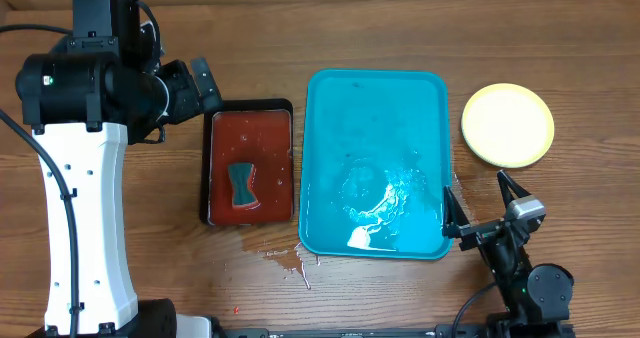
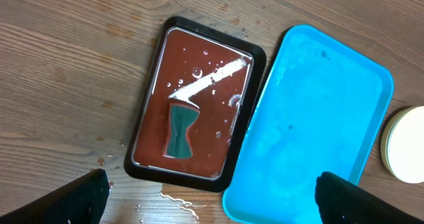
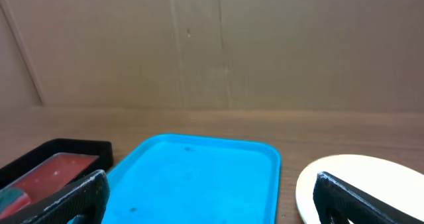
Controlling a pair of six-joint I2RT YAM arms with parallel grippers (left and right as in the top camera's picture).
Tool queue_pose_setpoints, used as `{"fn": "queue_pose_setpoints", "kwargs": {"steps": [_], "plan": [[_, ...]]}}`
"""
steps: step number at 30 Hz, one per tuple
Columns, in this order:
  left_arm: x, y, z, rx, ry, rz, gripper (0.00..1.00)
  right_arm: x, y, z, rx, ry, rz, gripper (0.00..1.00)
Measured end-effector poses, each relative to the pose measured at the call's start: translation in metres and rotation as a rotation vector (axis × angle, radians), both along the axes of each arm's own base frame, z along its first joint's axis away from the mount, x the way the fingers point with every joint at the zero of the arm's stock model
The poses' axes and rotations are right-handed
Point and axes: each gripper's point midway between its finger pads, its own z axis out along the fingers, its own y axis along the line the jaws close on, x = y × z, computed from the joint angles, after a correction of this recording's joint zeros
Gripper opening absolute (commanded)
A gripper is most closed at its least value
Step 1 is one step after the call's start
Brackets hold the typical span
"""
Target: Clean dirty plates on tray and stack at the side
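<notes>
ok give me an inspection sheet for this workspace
surface: wooden table, water puddle in front of the trays
job's things: turquoise tray wet, nothing on it; plates to its right, only the top one shows
clutter: small red tray holding a sponge
claws: left claw open, empty, by the small red tray; right claw open, empty, at the turquoise tray's near right corner
cables: black cable along the left arm
surroundings: brown panel behind the table

The table bears a turquoise tray, red tray, plate.

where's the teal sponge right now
In the overhead view the sponge lies in the small dark red tray, on the left, beside the turquoise tray.
</notes>
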Motion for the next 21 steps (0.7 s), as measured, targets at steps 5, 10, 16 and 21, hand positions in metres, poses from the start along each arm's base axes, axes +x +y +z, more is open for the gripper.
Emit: {"fn": "queue_pose_setpoints", "kwargs": {"steps": [5,10,16,21], "plan": [[0.000,0.000,0.000,0.000,0.000,0.000,1.00,0.000,0.000,0.000,0.000,-0.001,0.001,1.00],[0.000,0.000,0.000,0.000,0.000,0.000,1.00,0.000,0.000,-0.012,-0.004,0.049,0.000,1.00],[0.000,0.000,0.000,0.000,0.000,0.000,1.00,0.000,0.000,-0.012,-0.004,0.048,0.000,1.00],[0.000,0.000,0.000,0.000,0.000,0.000,1.00,0.000,0.000,-0.012,-0.004,0.049,0.000,1.00]]}}
